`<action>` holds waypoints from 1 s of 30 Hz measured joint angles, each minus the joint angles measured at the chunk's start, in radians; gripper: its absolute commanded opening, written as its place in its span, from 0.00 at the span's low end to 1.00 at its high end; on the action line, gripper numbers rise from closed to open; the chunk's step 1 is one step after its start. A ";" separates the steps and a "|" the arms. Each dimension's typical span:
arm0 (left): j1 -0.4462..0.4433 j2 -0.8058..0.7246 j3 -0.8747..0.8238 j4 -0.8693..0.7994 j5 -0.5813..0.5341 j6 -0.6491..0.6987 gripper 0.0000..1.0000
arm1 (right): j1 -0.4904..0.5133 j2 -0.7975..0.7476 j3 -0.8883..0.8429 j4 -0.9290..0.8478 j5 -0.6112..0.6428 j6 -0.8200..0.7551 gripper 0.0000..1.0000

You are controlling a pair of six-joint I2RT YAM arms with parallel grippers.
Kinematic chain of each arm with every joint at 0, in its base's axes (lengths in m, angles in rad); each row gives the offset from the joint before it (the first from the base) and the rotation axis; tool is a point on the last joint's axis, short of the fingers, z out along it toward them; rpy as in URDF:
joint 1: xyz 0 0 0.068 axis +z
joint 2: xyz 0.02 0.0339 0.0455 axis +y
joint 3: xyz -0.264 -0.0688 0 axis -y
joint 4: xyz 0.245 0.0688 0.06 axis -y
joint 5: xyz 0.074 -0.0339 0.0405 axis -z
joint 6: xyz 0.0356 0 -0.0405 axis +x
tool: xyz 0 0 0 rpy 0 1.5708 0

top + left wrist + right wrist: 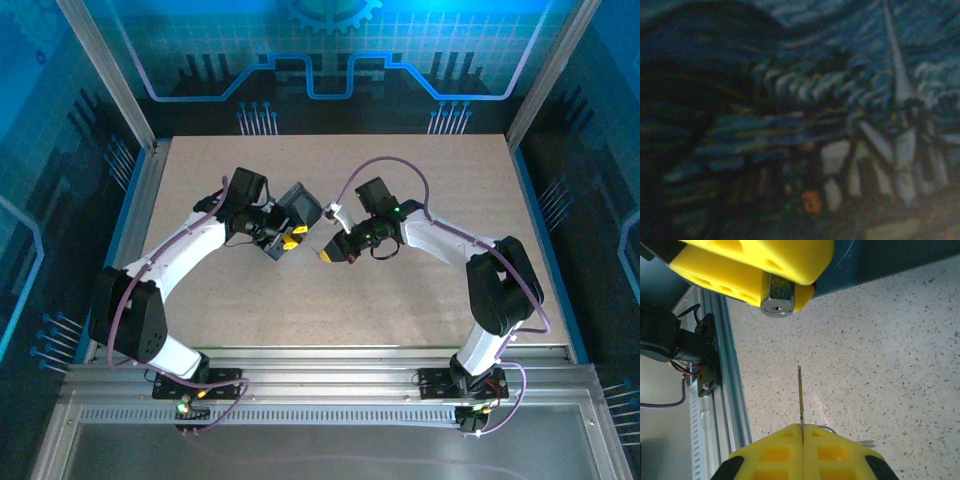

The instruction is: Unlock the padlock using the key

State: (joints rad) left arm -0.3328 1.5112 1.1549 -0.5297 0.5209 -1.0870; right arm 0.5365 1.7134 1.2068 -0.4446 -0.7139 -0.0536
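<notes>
In the right wrist view the yellow fingers [790, 255] of my left gripper [290, 240] are clamped on the padlock [777, 297], a small metal body whose round keyhole end faces the camera. My right gripper [801, 429] is shut on the key [800, 395]. The key's thin blade is seen edge-on and points up at the padlock, with a clear gap between tip and keyhole, and it lines up slightly right of the keyhole. From above, both grippers meet tip to tip over the table's middle, my right gripper [328, 252] just right of the left. The left wrist view is dark and blurred.
A dark box [298, 207] sits right behind the left gripper; its teal-dark side [880, 265] fills the upper right of the right wrist view. A key ring [829, 429] and a spare key tip [867, 442] hang beside the right fingers. The aluminium rail [725, 380] borders the speckled table [880, 365].
</notes>
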 measured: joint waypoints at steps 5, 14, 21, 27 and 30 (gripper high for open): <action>-0.006 0.000 0.000 -0.015 0.000 0.000 0.13 | 0.004 0.000 0.023 0.004 0.001 0.000 0.00; -0.010 0.000 0.000 -0.014 0.000 -0.014 0.13 | 0.020 0.000 0.031 0.017 0.004 0.000 0.00; -0.011 -0.002 0.000 -0.014 0.000 -0.014 0.13 | 0.020 0.000 0.032 0.019 0.005 0.005 0.00; -0.015 -0.002 0.000 -0.014 -0.003 -0.014 0.12 | 0.022 0.000 0.045 0.022 0.024 0.016 0.00; -0.016 -0.002 0.000 -0.011 -0.008 -0.015 0.12 | 0.025 0.000 0.045 0.025 0.032 0.026 0.00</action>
State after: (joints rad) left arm -0.3492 1.5097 1.1549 -0.5404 0.5133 -1.1019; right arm 0.5613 1.7134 1.2514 -0.4198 -0.6823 -0.0280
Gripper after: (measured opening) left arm 0.313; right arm 0.042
